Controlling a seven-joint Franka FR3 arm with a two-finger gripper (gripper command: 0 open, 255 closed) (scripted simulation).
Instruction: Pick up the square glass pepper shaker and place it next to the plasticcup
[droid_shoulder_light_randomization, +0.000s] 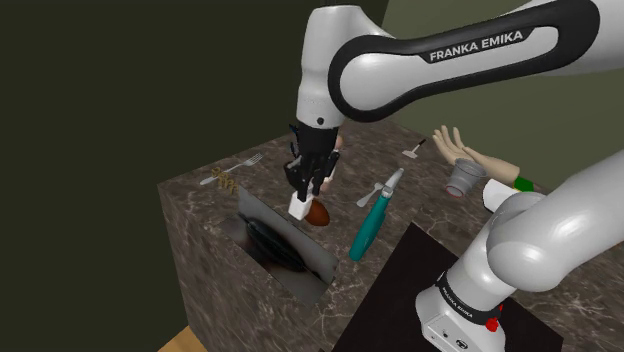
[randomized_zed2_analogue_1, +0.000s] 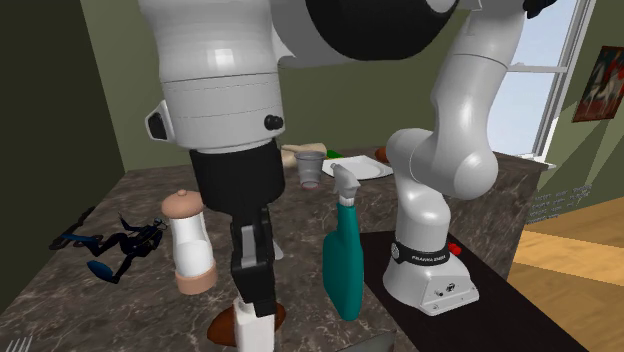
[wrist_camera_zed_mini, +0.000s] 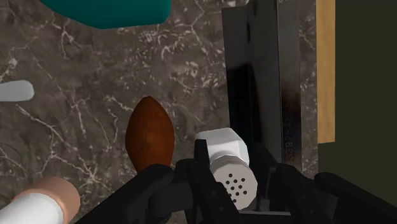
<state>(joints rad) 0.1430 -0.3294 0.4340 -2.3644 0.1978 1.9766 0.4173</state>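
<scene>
A dark marble table (droid_shoulder_light_randomization: 420, 200) stands among green walls (randomized_zed2_analogue_1: 130, 90) by a window (randomized_zed2_analogue_1: 545, 90). The claw (droid_shoulder_light_randomization: 305, 188) is clamped on the white shaker (wrist_camera_zed_mini: 222, 145), just beside a brown oval (wrist_camera_zed_mini: 149, 133) and well apart from the cup (droid_shoulder_light_randomization: 462, 180).

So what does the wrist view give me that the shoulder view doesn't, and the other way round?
The wrist view adds the holes in the white pepper shaker cap, seen close, with the claw clasping its sides. The shoulder view adds the grey cup far across the marble counter, a fork and the arm's stand. Shared: the held pepper shaker, the brown oval object beside it, the teal spray bottle and the sink.
</scene>
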